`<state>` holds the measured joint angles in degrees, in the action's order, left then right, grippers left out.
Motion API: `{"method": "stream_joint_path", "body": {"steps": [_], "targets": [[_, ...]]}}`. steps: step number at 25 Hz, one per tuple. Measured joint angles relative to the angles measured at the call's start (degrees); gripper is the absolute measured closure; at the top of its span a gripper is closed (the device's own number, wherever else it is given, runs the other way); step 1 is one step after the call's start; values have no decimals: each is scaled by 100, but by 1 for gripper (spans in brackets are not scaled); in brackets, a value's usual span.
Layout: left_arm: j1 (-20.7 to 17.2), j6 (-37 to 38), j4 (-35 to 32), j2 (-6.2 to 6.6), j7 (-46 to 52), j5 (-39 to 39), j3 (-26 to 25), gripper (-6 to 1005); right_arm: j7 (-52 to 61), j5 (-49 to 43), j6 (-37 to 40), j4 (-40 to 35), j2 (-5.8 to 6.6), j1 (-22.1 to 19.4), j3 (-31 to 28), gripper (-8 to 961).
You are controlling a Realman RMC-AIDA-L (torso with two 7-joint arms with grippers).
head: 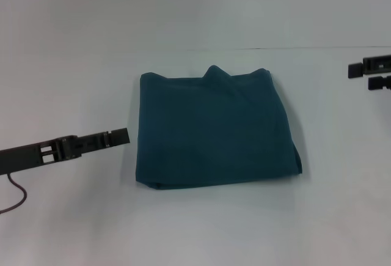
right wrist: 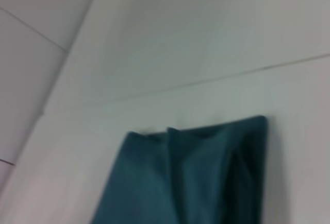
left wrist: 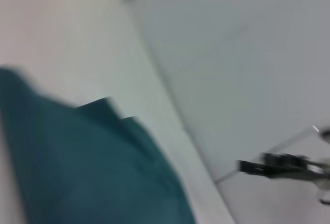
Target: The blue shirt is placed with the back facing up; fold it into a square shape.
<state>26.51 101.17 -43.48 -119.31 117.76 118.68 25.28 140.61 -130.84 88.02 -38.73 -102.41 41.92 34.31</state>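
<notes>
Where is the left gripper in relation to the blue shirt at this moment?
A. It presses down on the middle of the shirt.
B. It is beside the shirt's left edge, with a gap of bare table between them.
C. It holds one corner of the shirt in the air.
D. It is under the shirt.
B: in the head view the left gripper is beside the left edge of the folded blue shirt, with bare table between them.

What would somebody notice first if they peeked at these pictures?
The blue shirt, folded into a rough square in the middle of the white table, with a small bump sticking up along its far edge. Next, the left pincer, stopped just short of the shirt's left side without touching it. The right pincer sits farther off, by the table's far right edge.
</notes>
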Motion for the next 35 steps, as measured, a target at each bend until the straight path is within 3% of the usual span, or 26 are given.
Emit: {"method": "stream_joint_path", "body": {"steps": [6, 8, 10, 13, 19, 27, 32, 35], "targets": [[161, 18, -40, 83, -360, 24, 103, 178, -356, -505, -59, -145, -75, -27, 153, 111], [246, 46, -74, 145, -358, 24, 92, 102, -786, -495, 130, -152, -89, -23, 182, 164], [280, 85, -91, 169, -364, 24, 109, 80, -1333, -377, 427, -157, -132, -14, 182, 217], [431, 353, -266, 235, -668, 99, 679, 47, -1977, -261, 721, -181, -299, 3, 196, 239], [718, 372, -306, 210, -702, 479, 1571, 48, -2597, -300, 827, -292, -735, 12, 301, 231], [1027, 376, -318, 246, -654, 754, 1920, 49, -2693, -367, 1137, -303, -920, 15, 1500, 228], [1296, 283, -332, 278, -711, 990, 2282, 49, -2797, -360, 1169, -360, -1043, 137, 1592, 237], [1369, -29, -302, 224, -802, 1114, 2533, 50, -2924, -346, 1140, -368, -1119, 170, 1566, 239]]}}
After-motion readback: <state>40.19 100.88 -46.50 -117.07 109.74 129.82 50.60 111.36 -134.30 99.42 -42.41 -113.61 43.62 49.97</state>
